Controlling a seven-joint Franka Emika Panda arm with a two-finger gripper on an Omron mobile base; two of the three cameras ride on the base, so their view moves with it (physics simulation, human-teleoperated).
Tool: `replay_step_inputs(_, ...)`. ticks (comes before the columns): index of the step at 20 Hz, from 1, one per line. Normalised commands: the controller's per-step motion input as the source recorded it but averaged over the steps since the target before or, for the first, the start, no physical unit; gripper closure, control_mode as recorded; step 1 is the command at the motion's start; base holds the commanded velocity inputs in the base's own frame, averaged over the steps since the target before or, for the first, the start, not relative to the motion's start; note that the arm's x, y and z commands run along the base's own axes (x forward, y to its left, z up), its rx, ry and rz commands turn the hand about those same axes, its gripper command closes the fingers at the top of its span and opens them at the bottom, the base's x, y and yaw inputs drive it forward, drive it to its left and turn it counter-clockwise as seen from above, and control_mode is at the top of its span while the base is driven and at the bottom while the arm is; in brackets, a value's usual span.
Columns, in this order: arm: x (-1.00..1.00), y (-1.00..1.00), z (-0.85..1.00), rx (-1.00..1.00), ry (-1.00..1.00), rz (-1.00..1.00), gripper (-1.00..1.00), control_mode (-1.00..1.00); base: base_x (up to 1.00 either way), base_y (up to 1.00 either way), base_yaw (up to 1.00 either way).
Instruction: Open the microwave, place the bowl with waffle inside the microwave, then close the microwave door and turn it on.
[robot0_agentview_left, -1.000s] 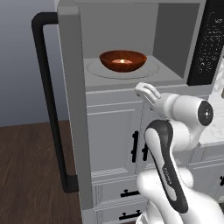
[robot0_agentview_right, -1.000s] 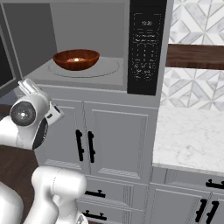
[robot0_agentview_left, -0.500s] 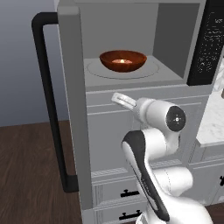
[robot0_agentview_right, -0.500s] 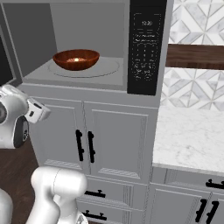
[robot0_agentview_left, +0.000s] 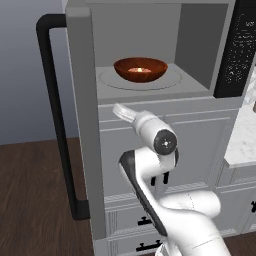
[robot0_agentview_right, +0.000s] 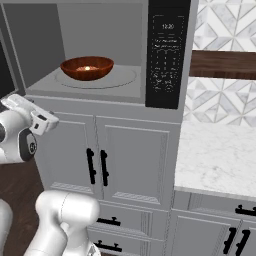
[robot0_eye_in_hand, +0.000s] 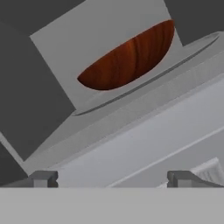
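Observation:
The microwave (robot0_agentview_left: 196, 47) stands with its cavity exposed; its black control panel (robot0_agentview_right: 167, 52) is on the right. Its door (robot0_agentview_left: 82, 125) is swung out to the left, with the black bar handle (robot0_agentview_left: 54, 115) facing away. The reddish-brown bowl (robot0_agentview_left: 140, 69) (robot0_agentview_right: 87, 68) rests on the round turntable plate (robot0_eye_in_hand: 144, 85) inside, and the pale waffle (robot0_agentview_left: 140, 70) lies in it. My gripper (robot0_agentview_left: 120, 110) (robot0_eye_in_hand: 111, 179) is open and holds nothing. It hangs just below the cavity floor, in front of the bowl (robot0_eye_in_hand: 131, 59) and a little to its left, looking up at it.
Grey panelled cabinets (robot0_agentview_right: 135, 160) with black handles sit under the microwave. A marble counter (robot0_agentview_right: 220, 155) and a patterned backsplash lie to the right. Dark wood floor (robot0_agentview_left: 35, 200) spreads to the left, behind the door.
The hand has drawn back from the cavity mouth and swung left and slightly down, its wrist turning. The bowl stays on the turntable and the door has not moved.

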Motion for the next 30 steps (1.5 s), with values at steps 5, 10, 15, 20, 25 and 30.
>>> replay_step_inputs(5,0.47,0.11,-0.17,-0.04,-0.10,-0.02,-1.00,-1.00,0.00,0.00,0.00)
replay_step_inputs(10,0.01,0.31,-0.35,-0.11,-0.13,0.00,-1.00,-1.00,0.00,0.00,0.00)
replay_step_inputs(15,0.00,0.27,-0.30,-0.09,-0.13,0.00,-1.00,-1.00,0.00,0.00,0.00)
replay_step_inputs(20,-0.28,0.54,-0.05,-0.12,-0.15,0.00,-1.00,-1.00,0.00,0.00,0.00)
replay_step_inputs(25,-0.62,0.59,-0.04,-0.12,-0.17,0.00,-1.00,-1.00,0.00,0.00,0.00)
replay_step_inputs(30,-0.80,0.62,0.07,-0.07,-0.25,0.00,-1.00,-1.00,0.00,0.00,0.00)
